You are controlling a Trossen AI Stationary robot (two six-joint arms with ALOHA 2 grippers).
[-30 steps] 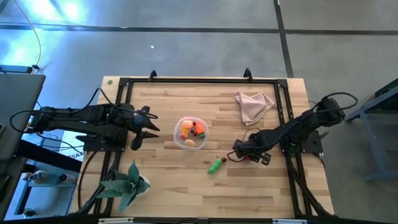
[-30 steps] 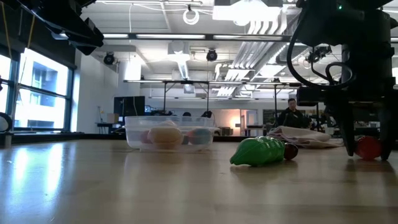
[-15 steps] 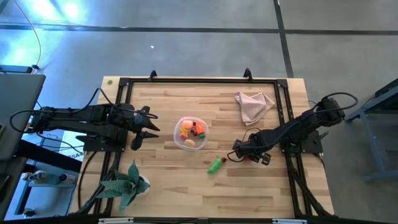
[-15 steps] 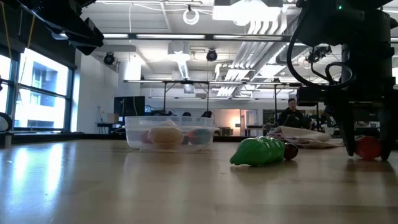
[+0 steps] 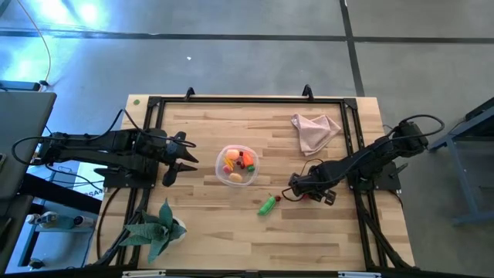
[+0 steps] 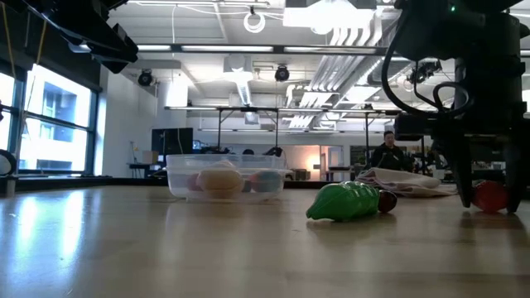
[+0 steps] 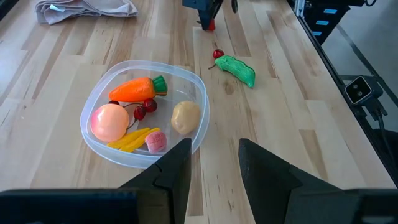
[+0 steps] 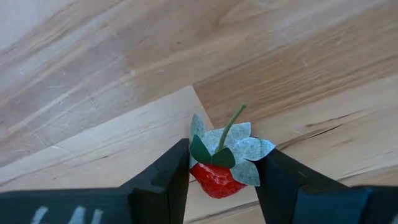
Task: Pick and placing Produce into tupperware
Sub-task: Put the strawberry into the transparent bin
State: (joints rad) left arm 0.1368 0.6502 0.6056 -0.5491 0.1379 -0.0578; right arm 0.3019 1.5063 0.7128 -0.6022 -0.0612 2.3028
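Nothing has shifted over the last second. Nearest, our right gripper (image 8: 221, 177) holds its jaws clamped on a strawberry (image 8: 217, 163) at table level. Farther, the tupperware (image 5: 236, 165) holds produce; our left gripper (image 7: 213, 168) waits, jaws narrow and empty.

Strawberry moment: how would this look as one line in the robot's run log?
right hand: shut on strawberry, low at table | left hand: waiting beside tub | green pea pod: still outside tub
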